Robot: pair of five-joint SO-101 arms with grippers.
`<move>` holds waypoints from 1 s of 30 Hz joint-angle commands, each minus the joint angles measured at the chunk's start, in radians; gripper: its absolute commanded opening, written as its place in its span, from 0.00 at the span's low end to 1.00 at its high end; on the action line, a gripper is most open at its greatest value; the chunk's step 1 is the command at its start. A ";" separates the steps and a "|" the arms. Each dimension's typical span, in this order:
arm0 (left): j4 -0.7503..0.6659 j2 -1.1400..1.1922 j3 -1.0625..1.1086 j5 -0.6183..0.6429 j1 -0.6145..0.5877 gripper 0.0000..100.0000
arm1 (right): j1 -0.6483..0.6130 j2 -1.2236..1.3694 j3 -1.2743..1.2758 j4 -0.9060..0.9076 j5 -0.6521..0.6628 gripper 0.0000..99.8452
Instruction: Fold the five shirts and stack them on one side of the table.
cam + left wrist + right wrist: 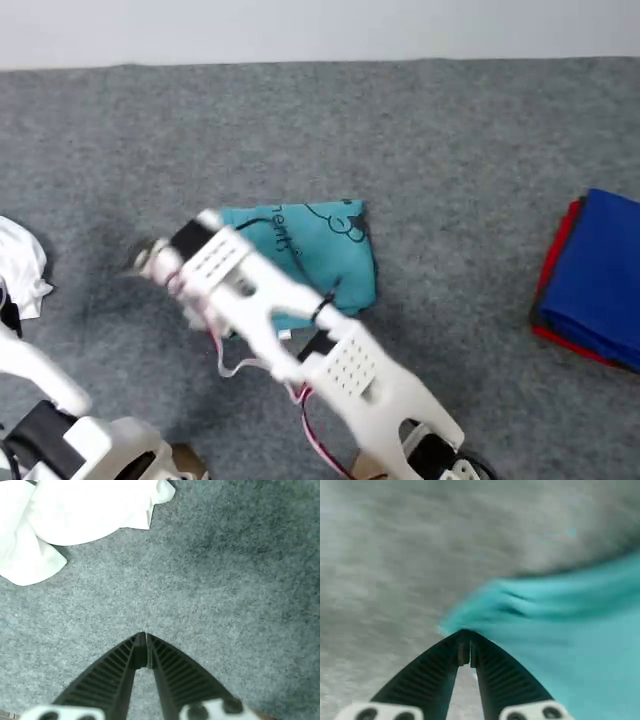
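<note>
Sitting pressed together, the right gripper [465, 636] meets the teal shirt [565, 650]

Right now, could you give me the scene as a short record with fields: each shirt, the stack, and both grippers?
teal shirt: mid-table, in a rough rectangle
white shirt: crumpled, at the left edge of the high view
stack: blue shirt on top of red shirt, on the right side
left gripper: shut, over bare table, near the white shirt
right gripper: shut, tips at the teal shirt's edge; unclear whether it pinches the cloth
</note>
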 commanded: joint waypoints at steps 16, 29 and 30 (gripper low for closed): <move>-0.014 -0.005 -0.004 -0.002 0.006 0.01 | 0.380 -0.394 0.081 0.041 -0.012 0.01; -0.034 -0.005 -0.004 0.000 0.008 0.01 | 0.559 -0.446 0.591 -0.081 -0.035 0.01; -0.034 -0.005 -0.004 0.000 0.008 0.01 | 0.567 -0.424 0.612 -0.096 -0.035 0.01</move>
